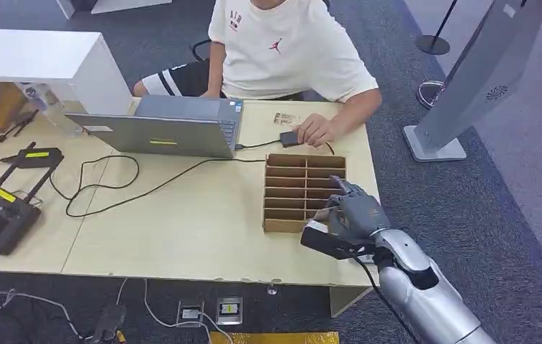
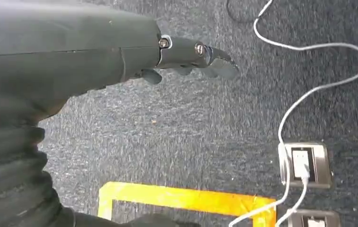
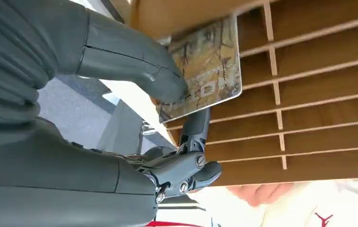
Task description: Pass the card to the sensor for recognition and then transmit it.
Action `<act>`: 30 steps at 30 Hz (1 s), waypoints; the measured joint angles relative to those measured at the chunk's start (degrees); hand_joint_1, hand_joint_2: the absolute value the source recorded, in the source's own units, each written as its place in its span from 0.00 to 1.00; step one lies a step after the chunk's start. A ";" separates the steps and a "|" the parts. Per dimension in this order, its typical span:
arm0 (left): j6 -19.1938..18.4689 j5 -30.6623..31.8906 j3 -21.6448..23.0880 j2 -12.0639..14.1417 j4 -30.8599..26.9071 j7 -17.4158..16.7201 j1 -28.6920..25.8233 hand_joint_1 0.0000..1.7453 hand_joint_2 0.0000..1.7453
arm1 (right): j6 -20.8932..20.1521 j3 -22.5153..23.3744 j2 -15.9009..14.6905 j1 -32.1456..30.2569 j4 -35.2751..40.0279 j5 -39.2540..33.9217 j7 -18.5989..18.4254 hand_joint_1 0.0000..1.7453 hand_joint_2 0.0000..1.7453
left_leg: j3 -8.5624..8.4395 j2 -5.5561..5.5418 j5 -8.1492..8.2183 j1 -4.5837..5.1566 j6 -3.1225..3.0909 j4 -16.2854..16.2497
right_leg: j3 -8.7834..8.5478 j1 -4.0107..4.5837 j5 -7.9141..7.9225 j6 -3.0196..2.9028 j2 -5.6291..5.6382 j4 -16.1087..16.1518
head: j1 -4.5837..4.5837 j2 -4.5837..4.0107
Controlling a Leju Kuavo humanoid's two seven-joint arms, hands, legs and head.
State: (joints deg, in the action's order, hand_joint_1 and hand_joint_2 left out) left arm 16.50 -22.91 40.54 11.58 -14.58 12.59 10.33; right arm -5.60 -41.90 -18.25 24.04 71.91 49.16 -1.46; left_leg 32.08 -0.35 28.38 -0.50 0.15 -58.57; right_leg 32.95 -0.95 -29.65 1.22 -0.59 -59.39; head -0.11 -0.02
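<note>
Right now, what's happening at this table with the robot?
The robot's right hand pinches a patterned card over the near end of a slotted cardboard tray on the table. Its left hand hangs open over the carpet, holding nothing. A person sits across the table by a laptop, one hand resting on a small black device that may be the sensor.

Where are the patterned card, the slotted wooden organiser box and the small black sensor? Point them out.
Patterned card point(image 3: 210, 71): right wrist view, its printed face.
Slotted wooden organiser box point(image 1: 293, 172): head view, a far divider.
Small black sensor point(image 1: 289, 138): head view, its top.
</note>
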 joint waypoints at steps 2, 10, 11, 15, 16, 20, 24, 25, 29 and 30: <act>-0.48 0.02 0.02 0.20 0.00 0.00 0.09 0.00 1.00 | 0.00 0.00 0.02 0.06 0.00 0.00 0.00 1.00 1.00 | 0.00 0.00 0.00 0.00 0.00 0.00 | 0.00 0.00 0.00 0.00 0.01 0.00 | -0.02 0.00; -0.76 0.04 0.37 0.66 0.00 -0.02 0.09 0.00 1.00 | 0.00 0.00 0.04 0.07 0.00 -0.11 -0.04 1.00 1.00 | -0.01 0.00 0.00 0.00 0.00 0.00 | 0.00 0.00 0.00 0.00 0.01 0.00 | -0.02 0.00; -0.78 0.04 0.42 0.66 0.00 -0.02 0.09 0.00 1.00 | 0.00 0.00 0.04 0.07 0.00 -0.11 -0.04 1.00 1.00 | -0.01 0.01 0.00 0.00 0.00 0.00 | 0.00 0.00 0.00 0.00 0.01 0.00 | -0.02 0.00; -0.76 0.04 0.55 0.66 0.00 -0.02 0.09 0.00 1.00 | 0.00 0.00 0.04 0.07 0.00 -0.11 -0.04 1.00 1.00 | 0.00 0.01 0.00 0.00 0.00 0.00 | 0.00 0.00 0.00 0.00 0.01 0.00 | -0.02 0.00; -0.76 0.04 0.55 0.66 0.00 -0.02 0.09 0.00 1.00 | 0.00 0.00 0.04 0.07 0.00 -0.11 -0.04 1.00 1.00 | 0.00 0.01 0.00 0.00 0.00 0.00 | 0.00 0.00 0.00 0.00 0.01 0.00 | -0.02 0.00; -0.72 0.15 0.96 0.66 0.00 -0.07 0.06 0.00 1.00 | -0.46 0.00 0.09 0.08 0.04 -0.55 -0.63 1.00 1.00 | -0.01 0.01 0.00 0.00 0.00 0.00 | 0.00 0.00 0.00 0.00 0.01 0.00 | -0.02 0.00; -0.59 0.09 1.05 0.66 0.00 -0.09 -0.05 0.00 1.00 | -0.74 0.02 0.13 0.08 0.17 -0.85 -1.05 1.00 1.00 | -0.01 0.01 0.00 0.00 0.00 0.00 | 0.00 0.00 0.00 0.00 0.01 0.00 | -0.02 0.00; -0.48 0.02 1.07 0.66 0.00 -0.09 -0.07 0.00 1.00 | -0.61 0.04 0.17 0.11 0.17 -0.87 -1.18 1.00 1.00 | 0.00 0.01 0.00 0.00 0.00 0.00 | -0.01 0.00 0.00 0.00 0.01 0.00 | -0.02 0.00; 0.17 -0.22 1.11 0.66 0.00 0.06 -0.16 0.00 1.00 | 1.90 0.78 0.24 1.13 0.68 -0.76 -2.40 1.00 1.00 | 0.00 0.01 0.00 0.00 0.00 0.00 | 0.00 0.00 0.01 0.01 0.02 -0.01 | -0.02 0.00; 0.46 -0.45 1.11 0.66 0.00 0.26 -0.21 0.00 1.00 | 2.97 1.42 0.24 1.60 1.07 -0.66 -2.43 1.00 1.00 | 0.00 0.01 -0.01 0.01 0.00 0.00 | -0.01 -0.01 0.01 0.01 0.02 -0.01 | -0.02 0.00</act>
State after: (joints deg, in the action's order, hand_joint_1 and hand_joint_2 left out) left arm 16.96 -23.36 41.66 12.24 -14.58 12.85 10.12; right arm -2.63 -40.48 -18.01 25.64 72.98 48.50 -3.89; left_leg 32.08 -0.35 28.38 -0.49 0.15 -58.58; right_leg 32.94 -0.96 -29.64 1.23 -0.57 -59.40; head -0.13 -0.02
